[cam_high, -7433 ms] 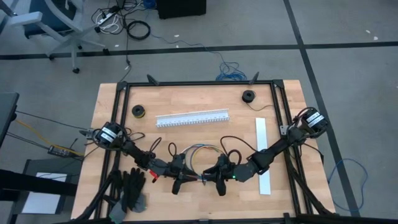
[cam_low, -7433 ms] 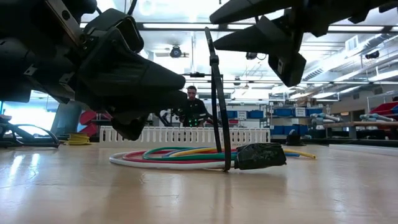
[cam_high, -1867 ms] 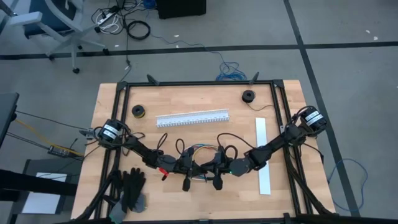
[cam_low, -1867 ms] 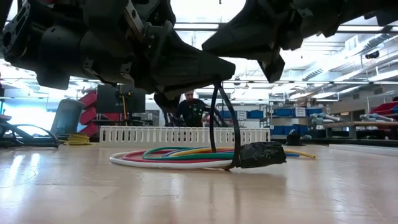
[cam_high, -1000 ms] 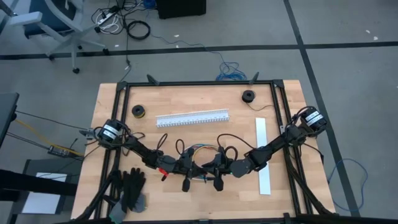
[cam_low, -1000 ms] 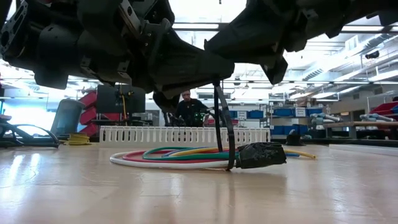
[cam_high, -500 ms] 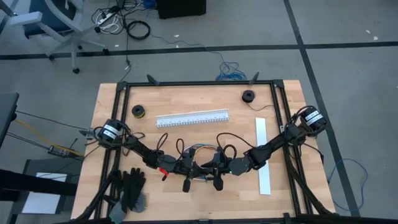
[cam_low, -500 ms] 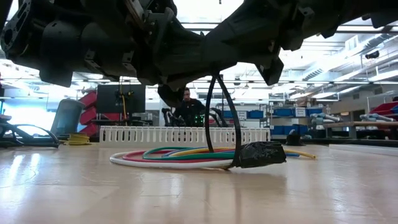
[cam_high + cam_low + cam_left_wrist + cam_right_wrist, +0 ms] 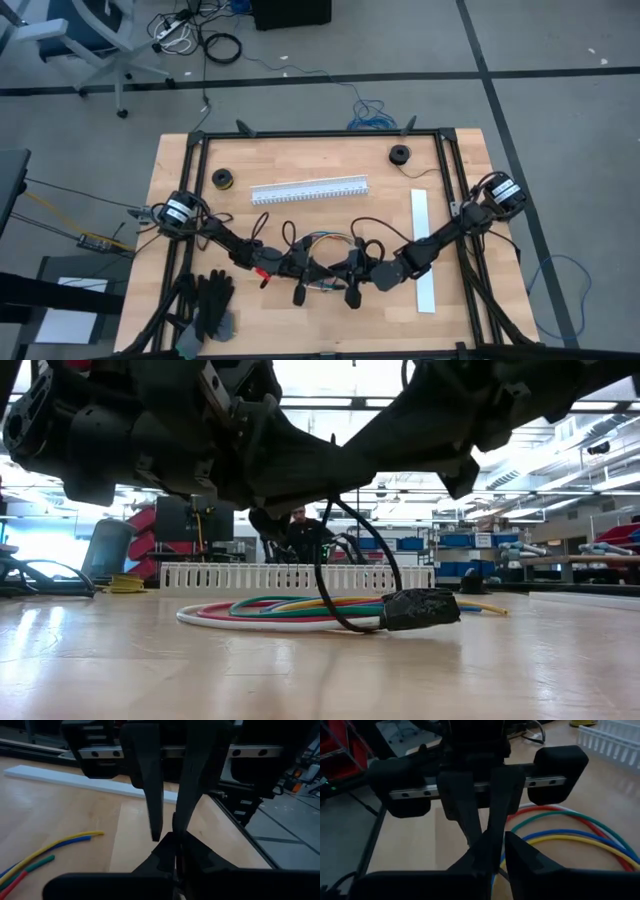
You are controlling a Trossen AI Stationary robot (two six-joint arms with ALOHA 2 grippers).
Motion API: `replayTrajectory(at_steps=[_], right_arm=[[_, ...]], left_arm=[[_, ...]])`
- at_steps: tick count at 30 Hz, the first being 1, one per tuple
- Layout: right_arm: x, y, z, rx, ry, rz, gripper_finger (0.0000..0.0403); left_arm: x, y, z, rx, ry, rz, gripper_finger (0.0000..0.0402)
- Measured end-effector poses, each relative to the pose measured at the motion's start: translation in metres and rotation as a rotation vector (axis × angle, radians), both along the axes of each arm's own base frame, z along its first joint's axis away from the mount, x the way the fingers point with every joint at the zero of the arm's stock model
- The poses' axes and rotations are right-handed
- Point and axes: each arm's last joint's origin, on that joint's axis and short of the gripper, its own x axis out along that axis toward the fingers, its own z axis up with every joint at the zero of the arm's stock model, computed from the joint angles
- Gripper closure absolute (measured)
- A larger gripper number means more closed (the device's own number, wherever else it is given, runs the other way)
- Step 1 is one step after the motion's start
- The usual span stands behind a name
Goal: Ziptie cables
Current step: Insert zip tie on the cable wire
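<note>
Your left gripper [image 9: 303, 268] sits low in the middle of the high view, its fingers pinched together on the tail of a thin black zip tie [image 9: 335, 575]. Facing it tip to tip, your right gripper [image 9: 340, 270] is nearly clenched; it seems to pinch the same strap, though the wrist views do not show that plainly.

In the low view the zip tie arcs down from the two grippers at centre frame, loops under the bundle and meets a dark taped lump [image 9: 420, 609] just right of centre.

The cables [image 9: 285, 610] lie on the worktop [image 9: 200, 200] in a flat coil of red, green, blue, yellow and white strands, directly beneath both grippers.

Expect the cables to be light, soft and springy: they will likely slide or lift with any pull on the strap instead of resisting it. The tie itself looks thin, smooth and flexible, so it may slip between the fingers. Take hold of it close to its free end, and brace the bundle near the lump.

Farther back, a white slotted channel [image 9: 309, 190] lies across the upper middle of the high view, well apart from the work.
</note>
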Motion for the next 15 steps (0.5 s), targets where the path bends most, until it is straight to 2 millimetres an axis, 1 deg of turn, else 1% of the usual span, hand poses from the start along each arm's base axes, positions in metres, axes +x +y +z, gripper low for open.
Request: replayTrajectory(at_steps=[3,8,15], right_arm=[[-0.0011,0.0026,0.0012,0.013,-0.016,-0.003,0.0371],[-0.0018,0.0025,0.0021,0.012,-0.035,-0.056,0.0372],[-0.0005,0.0036,0.0044,0.018,-0.049,-0.012,0.0356]], left_arm=[[-0.0001,-0.0005,0.0000,-0.001,0.000,-0.007,0.0402],[0.0000,-0.0004,0.0007,0.003,-0.007,-0.007,0.0402],[0.0003,0.0002,0.0021,0.007,-0.022,-0.006,0.0402]])
